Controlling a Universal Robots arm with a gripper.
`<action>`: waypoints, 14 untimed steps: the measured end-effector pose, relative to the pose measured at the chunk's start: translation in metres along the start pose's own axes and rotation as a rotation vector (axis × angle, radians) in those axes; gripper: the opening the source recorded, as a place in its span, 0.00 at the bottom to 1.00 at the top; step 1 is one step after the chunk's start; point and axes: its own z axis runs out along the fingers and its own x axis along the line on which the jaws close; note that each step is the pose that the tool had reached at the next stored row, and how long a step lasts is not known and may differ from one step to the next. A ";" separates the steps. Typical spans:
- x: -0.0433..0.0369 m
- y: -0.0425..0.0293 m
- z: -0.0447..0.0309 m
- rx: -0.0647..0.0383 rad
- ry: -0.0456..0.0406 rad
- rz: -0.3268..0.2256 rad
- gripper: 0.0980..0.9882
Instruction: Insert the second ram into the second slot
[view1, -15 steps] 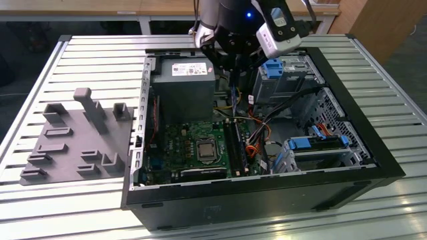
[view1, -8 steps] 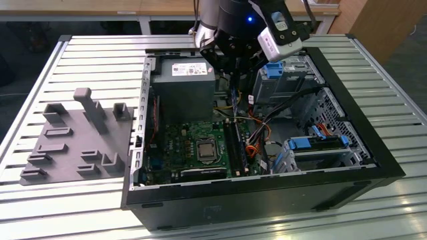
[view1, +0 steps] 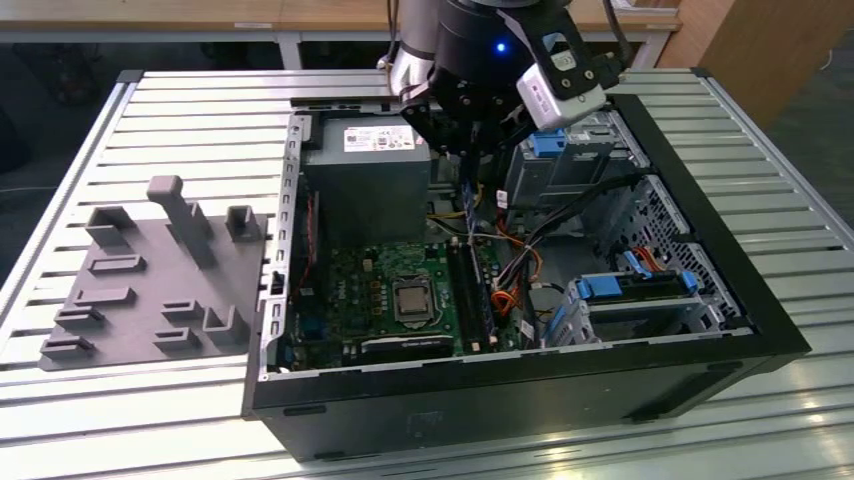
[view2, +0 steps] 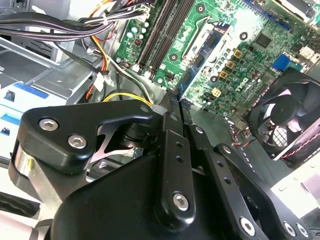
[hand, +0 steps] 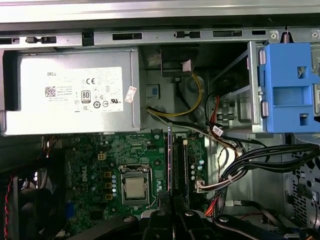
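The claw (hand: 172, 214) is closed on the second ram (hand: 170, 160). In the first wrist view the stick appears edge-on as a thin strip, so its chips and label are hidden. It sits over the motherboard (hand: 115, 150), along the dark ram slots (hand: 181, 165) and beside the processor socket (hand: 135, 187). I cannot tell whether it touches a slot. The grey power supply (hand: 70, 90) carries a white printed label, with a small sticker at its corner, and white tags sit on some cables. A blue drive-bay latch (hand: 290, 90) is cut off at the picture's edge. In the exterior view the arm (view1: 467, 40) covers part of the inside of the case (view1: 534, 390). A grey fixture (view1: 147, 280) lies on the slatted counter (view1: 200, 110).
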 end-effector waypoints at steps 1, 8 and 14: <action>0.0000 -0.0001 0.0004 0.000 0.0001 0.000 0.04; -0.0001 -0.0018 0.0023 0.000 0.0002 0.000 0.04; -0.0002 -0.0047 0.0047 0.000 0.0005 -0.016 0.04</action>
